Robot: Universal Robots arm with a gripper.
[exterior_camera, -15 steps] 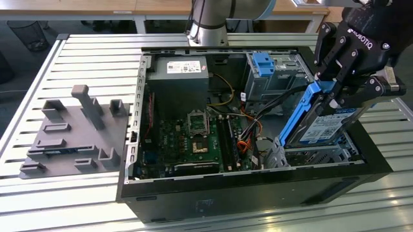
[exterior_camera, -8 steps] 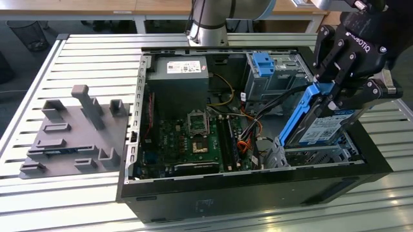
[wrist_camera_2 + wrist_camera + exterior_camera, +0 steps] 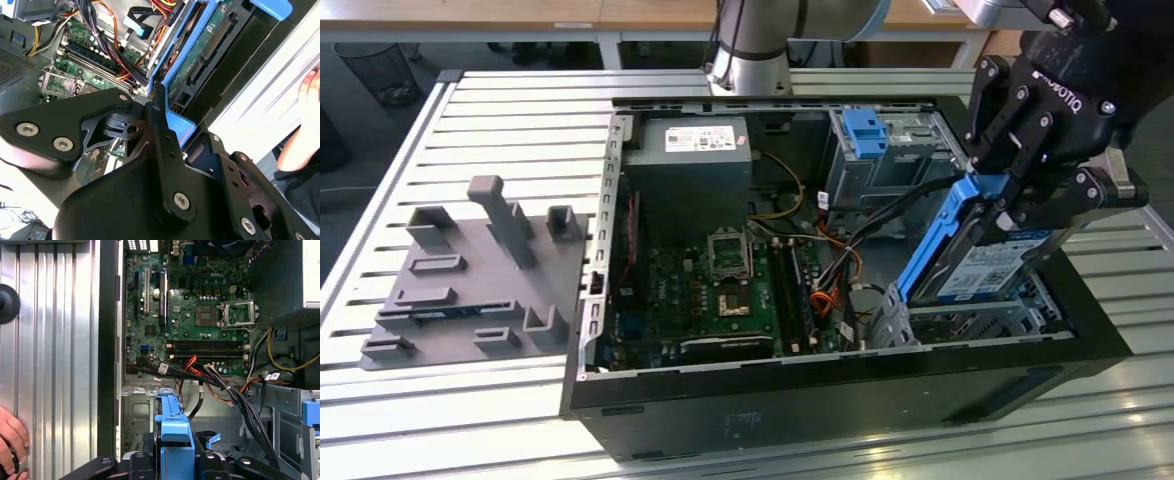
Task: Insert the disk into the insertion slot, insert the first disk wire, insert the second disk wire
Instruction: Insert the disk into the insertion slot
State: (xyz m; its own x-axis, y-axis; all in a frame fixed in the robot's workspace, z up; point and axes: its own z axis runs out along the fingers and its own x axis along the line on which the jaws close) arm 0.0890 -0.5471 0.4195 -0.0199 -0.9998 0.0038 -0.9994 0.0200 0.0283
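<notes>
- Pinching the upper end of the disk [image 3: 987, 265], the gripper [image 3: 1038, 205] hangs over one corner of the open computer case [image 3: 854, 400]. Its black fingers press on the bright-blue carrier from either side.
- The disk slopes steeply down and away from the gripper, with its white label facing outward in the exterior view. In the second wrist view its green circuit-board underside shows just past the fingers.
- Directly beneath the gripper sits the insertion slot [image 3: 967, 322], a low silver cage with perforated walls. The disk's lower end reaches the cage's upper edge and most of its length stands clear above. Whether the tip has entered cannot be told.
- Beside the disk's lower end, on the side away from the case wall, a bundle of black, orange and red cables [image 3: 847, 265] runs across the case floor.
- Beyond the cables lies the green motherboard [image 3: 720, 290].
- Behind the gripper, toward the arm's base, stands the taller grey cage [image 3: 894, 165] with its blue latch [image 3: 863, 130].
- Well apart from the gripper, across the case, a grey fixture plate [image 3: 467, 290] rests on the slatted table [image 3: 520, 110].
- A person's hand [image 3: 11, 447] rests on the slats outside the case in the first wrist view.
</notes>
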